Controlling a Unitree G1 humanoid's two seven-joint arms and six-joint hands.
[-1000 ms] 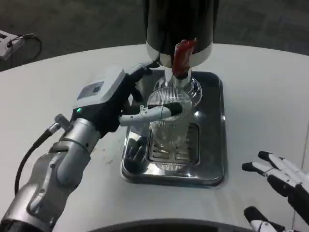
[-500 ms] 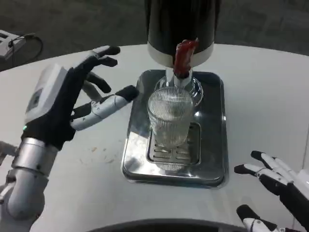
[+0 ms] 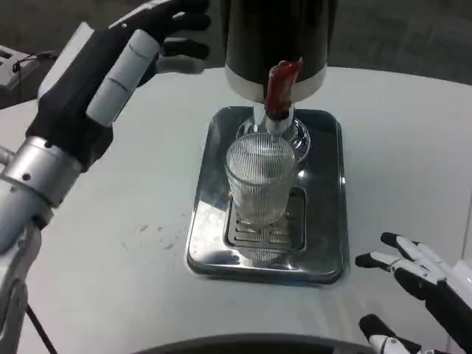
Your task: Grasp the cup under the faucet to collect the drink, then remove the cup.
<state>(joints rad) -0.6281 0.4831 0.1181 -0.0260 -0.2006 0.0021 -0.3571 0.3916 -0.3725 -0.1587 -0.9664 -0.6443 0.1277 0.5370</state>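
A clear ribbed glass cup stands upright on the drip grate of a steel tray, directly below the red faucet lever of a black dispenser. My left hand is raised high at the upper left, well away from the cup, fingers spread and holding nothing. My right hand hovers above the bottom right corner of the table, fingers apart, nothing in it.
The white round table extends on all sides of the tray. A small white device with a cable sits at the far left edge. Dark floor lies beyond the table.
My left hand opened a little more and rose up and to the left away from the cup. The cup stays under the faucet. The right hand barely shifted.
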